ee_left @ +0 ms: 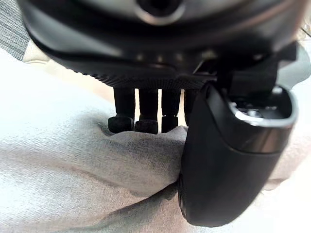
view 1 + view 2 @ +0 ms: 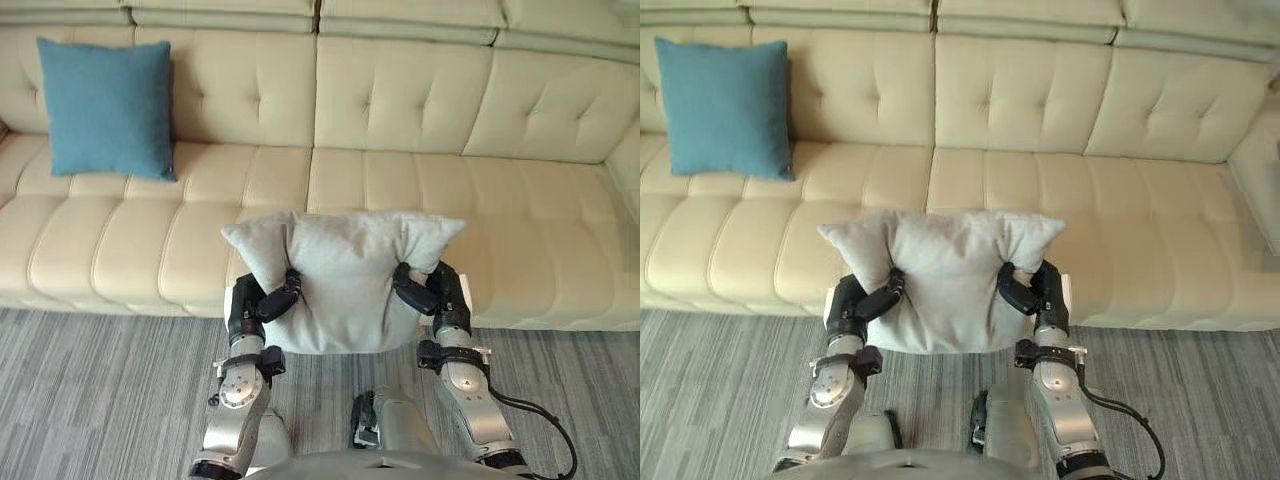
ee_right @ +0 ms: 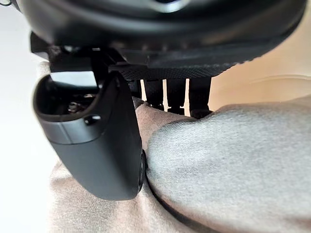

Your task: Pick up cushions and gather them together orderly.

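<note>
While the left hand (image 2: 272, 302) bites into one side of the grey cushion (image 2: 345, 280) and the right hand (image 2: 418, 288) bites into the other, the load sits at the lower centre of the frame, between the two forearms. Each wrist view shows the same hold: the thumb (image 1: 228, 160) presses into the cloth from one face and the fingers (image 1: 146, 114) curl in from the other, so each hand pinches a fold of soft fabric and filling. The cushion's two upper corners stick out past the hands. It appears to be lifted, hanging over the front edge of the cream sofa (image 2: 480, 190) and the striped grey carpet (image 2: 100, 400) below.

The blue cushion (image 2: 108, 108) stands upright against the backrest at the upper left of the frame, well apart from the grey one. That is probably where the grey cushion has to go.

The main risk is the hold itself. A pinch on loose cloth can creep, and if one side lets go the cushion would swing from the other hand or drop onto the carpet. A fast swing toward the upper left could also push the blue cushion over or leave the pair crooked.
</note>
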{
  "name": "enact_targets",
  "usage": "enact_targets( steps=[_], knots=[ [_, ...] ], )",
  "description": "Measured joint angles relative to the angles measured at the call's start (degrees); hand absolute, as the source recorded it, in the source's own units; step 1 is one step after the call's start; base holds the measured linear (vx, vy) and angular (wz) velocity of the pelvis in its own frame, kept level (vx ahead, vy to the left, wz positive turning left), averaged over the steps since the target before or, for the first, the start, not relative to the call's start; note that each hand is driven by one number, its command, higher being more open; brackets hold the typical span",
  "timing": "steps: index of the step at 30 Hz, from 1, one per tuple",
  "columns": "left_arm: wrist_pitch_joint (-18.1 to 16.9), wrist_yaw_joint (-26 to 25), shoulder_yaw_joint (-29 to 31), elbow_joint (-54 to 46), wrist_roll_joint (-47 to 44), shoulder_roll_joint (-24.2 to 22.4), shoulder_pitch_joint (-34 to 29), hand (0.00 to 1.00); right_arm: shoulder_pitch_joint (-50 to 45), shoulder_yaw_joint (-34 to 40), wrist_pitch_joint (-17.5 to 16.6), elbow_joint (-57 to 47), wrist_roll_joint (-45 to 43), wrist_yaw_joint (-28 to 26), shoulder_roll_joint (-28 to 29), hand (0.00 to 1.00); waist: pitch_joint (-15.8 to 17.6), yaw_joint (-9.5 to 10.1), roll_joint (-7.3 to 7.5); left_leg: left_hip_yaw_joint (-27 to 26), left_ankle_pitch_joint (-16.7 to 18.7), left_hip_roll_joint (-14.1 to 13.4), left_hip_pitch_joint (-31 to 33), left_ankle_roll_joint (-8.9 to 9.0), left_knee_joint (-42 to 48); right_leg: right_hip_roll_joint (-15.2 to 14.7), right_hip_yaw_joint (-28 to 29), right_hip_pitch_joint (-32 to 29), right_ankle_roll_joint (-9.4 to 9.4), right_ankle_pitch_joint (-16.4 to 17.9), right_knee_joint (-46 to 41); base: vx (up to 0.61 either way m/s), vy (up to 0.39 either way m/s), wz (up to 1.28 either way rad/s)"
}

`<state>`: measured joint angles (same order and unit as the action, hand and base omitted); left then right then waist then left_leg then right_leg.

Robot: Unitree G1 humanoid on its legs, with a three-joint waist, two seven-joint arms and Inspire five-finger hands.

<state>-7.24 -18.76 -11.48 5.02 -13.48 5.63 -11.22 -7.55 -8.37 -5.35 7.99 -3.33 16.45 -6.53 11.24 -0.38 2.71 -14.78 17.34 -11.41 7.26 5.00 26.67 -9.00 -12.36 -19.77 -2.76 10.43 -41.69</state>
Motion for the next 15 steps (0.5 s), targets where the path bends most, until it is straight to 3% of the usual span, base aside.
enact_targets(
  steps=[1,2,4,5,6,9,11,12,13,14,15],
  knots=[
    [0.33,0.05,-0.09,0.00,0.00,0.09,-0.03,0.00,0.07,0.05,0.07,0.61,0.01,-0.09,-0.43,0.00,0.20,-0.25,-0.06,-0.04,0.16,0.28,-1.22,-0.40,-1.33,-1.01,-0.14,-0.85,-1.32,-1.06,-2.37,0.07,0.047,-0.22],
    [0.59,0.20,-0.10,0.11,0.06,0.40,-0.50,0.00,0.01,0.02,0.11,1.56,0.05,-0.50,-0.64,0.00,0.59,-0.42,-0.89,-0.21,0.15,0.68,-3.31,-0.66,-2.97,-0.86,0.10,-2.39,-1.27,0.09,-3.04,0.07,0.045,-0.22],
    [0.67,0.30,-0.06,0.10,0.06,0.86,-1.17,0.00,-0.12,-0.12,0.17,2.39,0.80,-1.04,-0.64,0.00,0.26,-0.61,-1.63,-0.41,0.19,0.56,-5.36,-0.67,-5.09,1.08,0.39,-2.26,-0.96,0.79,7.62,0.10,-0.003,-0.08],
    [0.64,0.59,-0.06,0.12,0.14,1.08,-1.31,0.00,-0.19,-0.11,0.19,2.73,1.38,-1.20,-0.66,0.00,-0.19,-0.83,-1.17,-0.46,-0.10,2.00,-6.79,-0.10,-7.24,2.69,1.64,-1.78,0.00,-6.35,20.23,0.28,-0.063,0.23],
    [1.13,1.03,-0.64,0.40,0.30,0.54,-1.68,0.00,-0.18,0.20,0.27,3.20,2.18,-1.19,-1.39,0.00,-0.73,-1.36,-2.85,0.55,-0.35,2.00,-7.47,1.03,-8.41,4.33,2.71,-0.17,3.09,-12.70,23.56,0.31,-0.049,0.21],
    [1.12,1.84,-1.17,0.38,0.49,0.57,-1.70,0.00,0.27,0.67,0.37,3.15,2.24,-1.20,-2.26,0.00,-2.13,-0.65,-5.17,1.86,-1.75,0.79,-7.11,2.30,-10.46,5.35,2.47,-1.87,3.86,-11.03,22.52,0.32,-0.070,0.02],
    [1.14,2.28,-1.17,0.39,0.48,0.13,-1.62,0.00,-0.19,0.94,1.02,3.15,2.23,-1.19,-2.27,0.00,-2.36,-1.31,-5.80,5.43,-2.07,-0.99,-4.50,2.81,-4.02,6.18,-0.19,0.77,4.42,-9.39,23.51,0.28,-0.134,0.44],
    [1.20,2.96,-1.18,0.40,0.42,-0.41,-1.66,0.00,-1.27,1.35,1.82,2.31,2.23,-1.15,-2.29,0.00,-2.26,-1.32,-5.94,6.96,-3.46,-3.21,-1.11,3.14,6.07,7.07,-2.12,4.52,4.95,-8.73,25.36,0.26,-0.147,0.45],
    [1.21,3.40,-1.21,0.38,0.40,-0.85,-1.84,0.00,-2.60,1.64,2.23,0.59,2.23,-1.08,-2.30,0.00,-2.25,-0.89,-5.97,6.86,-6.38,-4.96,1.38,1.69,13.56,7.73,-3.20,7.39,5.23,-8.23,26.57,0.24,-0.146,0.42],
    [1.20,3.47,-1.21,0.35,0.38,-0.93,-1.96,0.00,-3.16,1.67,2.31,-0.20,2.23,-1.07,-2.31,0.00,-2.26,-0.74,-6.01,6.74,-7.60,-5.60,2.14,1.08,15.67,7.98,-3.41,8.37,5.32,-8.03,26.98,0.23,-0.126,0.22],
    [1.20,3.62,-1.19,0.16,0.27,-0.96,-2.32,0.00,-5.03,1.68,2.31,-3.27,2.23,-0.89,-2.23,0.00,-2.25,0.05,-6.02,6.14,-12.69,-7.55,4.37,0.14,21.87,8.57,-3.61,11.44,5.68,-7.17,28.39,0.21,-0.106,0.18]
  ],
)
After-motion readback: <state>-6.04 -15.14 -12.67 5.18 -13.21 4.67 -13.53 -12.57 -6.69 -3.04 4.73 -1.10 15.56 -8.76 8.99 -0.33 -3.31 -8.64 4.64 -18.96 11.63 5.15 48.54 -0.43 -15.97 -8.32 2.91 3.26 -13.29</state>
